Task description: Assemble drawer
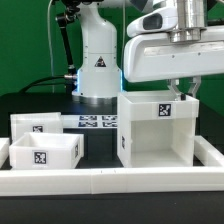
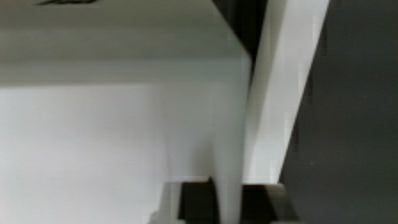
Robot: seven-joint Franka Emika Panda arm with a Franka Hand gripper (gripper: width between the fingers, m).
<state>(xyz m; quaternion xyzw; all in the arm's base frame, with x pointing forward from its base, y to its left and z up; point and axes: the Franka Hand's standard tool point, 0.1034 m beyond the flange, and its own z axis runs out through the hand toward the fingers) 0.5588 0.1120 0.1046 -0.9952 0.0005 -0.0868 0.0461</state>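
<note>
Black desk (image 1: 100, 148) before us: our tool (image 1: 181, 92) is clamped on a thin wall of the casing (image 1: 155, 135) at 3 o'clock, likely to steady or shift it, while the front tray (image 1: 42, 156) and back tray (image 1: 38, 123) sit at 9 o'clock.

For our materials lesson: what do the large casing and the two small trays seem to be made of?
The casing: probably rigid white plastic, smooth matte finish; thin, even walls with crisp edges. The nearer tray and farther tray: seemingly the same plastic, same uniform white and thin walls. Whether moulded or printed cannot be told.
</note>
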